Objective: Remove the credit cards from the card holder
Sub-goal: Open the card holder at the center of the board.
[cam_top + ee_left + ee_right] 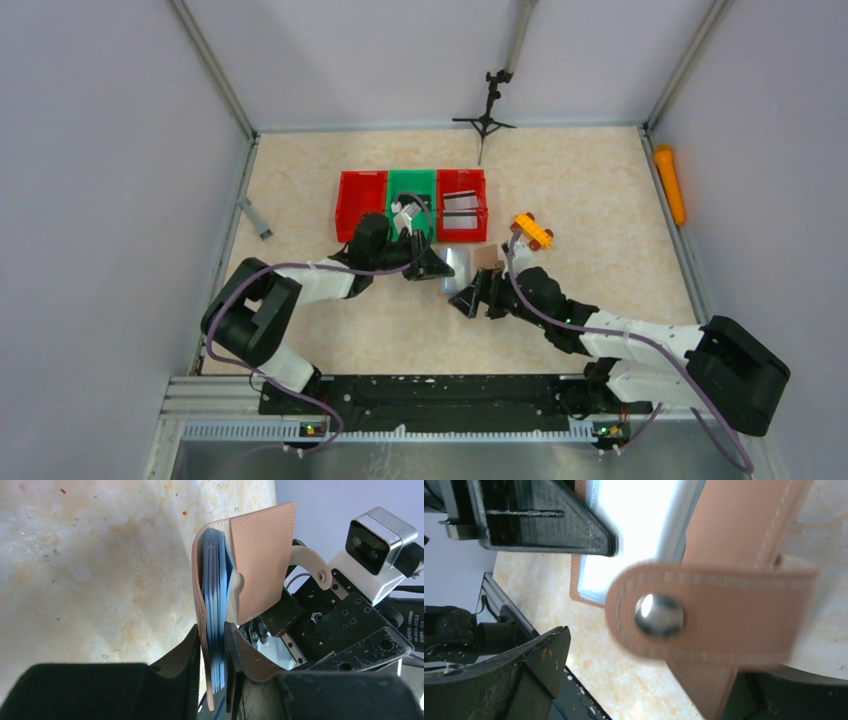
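**Card holder.** The tan-brown leather card holder (260,565) stands on edge between the fingers of the left gripper (212,635). Those fingers are clamped on its lower end, pressing one leather cover and the plastic sleeves together. It is held clear of the table.

**Contents.** A stack of clear, bluish plastic card sleeves (217,595) sits in the holder, with its edges showing just above the left fingertips. I cannot count them.

**Right side.** The tan leather closure strap (704,610), with its metal snap, hangs loose between the tips of the right gripper (591,590). Its fingers stand wide apart with the strap and the open cover between them.

**Step in hand, as I judge it.** The right fingers need to take hold of the card holder.
- I would close on the open cover, well away from the left fingertips.
- The left clamp appears to squeeze the stack itself, so the cards may bind or the whole holder may drag along.

**Bins beyond the left fingers.**
- The red plastic bin (342,205) shows no contents that I can make out.
- The green plastic bin (412,173) holds a dark item, partly hidden by the arm.
- The second red plastic bin (484,205) holds flat white-grey pieces with dark stripes.
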Tool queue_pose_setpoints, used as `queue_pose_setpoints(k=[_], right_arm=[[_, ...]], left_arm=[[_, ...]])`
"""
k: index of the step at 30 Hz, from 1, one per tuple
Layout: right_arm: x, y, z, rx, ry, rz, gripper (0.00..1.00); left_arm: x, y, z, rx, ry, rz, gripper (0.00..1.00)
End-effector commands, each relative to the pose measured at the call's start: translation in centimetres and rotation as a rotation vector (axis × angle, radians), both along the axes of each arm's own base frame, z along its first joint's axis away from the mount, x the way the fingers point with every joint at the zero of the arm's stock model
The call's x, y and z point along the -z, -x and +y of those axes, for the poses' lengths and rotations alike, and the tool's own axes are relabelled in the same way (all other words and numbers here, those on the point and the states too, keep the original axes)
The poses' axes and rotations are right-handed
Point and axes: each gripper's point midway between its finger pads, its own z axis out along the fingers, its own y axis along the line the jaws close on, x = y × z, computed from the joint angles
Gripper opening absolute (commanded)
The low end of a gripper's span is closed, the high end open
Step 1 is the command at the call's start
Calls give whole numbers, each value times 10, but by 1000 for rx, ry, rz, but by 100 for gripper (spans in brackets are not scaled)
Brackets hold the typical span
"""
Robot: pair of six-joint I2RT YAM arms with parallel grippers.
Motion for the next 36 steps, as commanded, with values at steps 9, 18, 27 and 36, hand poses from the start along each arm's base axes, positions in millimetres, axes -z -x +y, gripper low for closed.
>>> queue_pose_setpoints(k=[9,18,27,36], right_arm=[[-23,-25,5,98,-51,-103,93],[-8,-20,10,70,-36,-83,93],[11,-19,10,77,11,-57,76],[17,-24,6,112,45,-45,61]], left_arm=[[-2,17,-19,162,13,-101,16],[-4,25,-21,201,64,-155,22],[-5,31,-21,228,76,-137,27],[-2,33,-23,252,88,-109,35]])
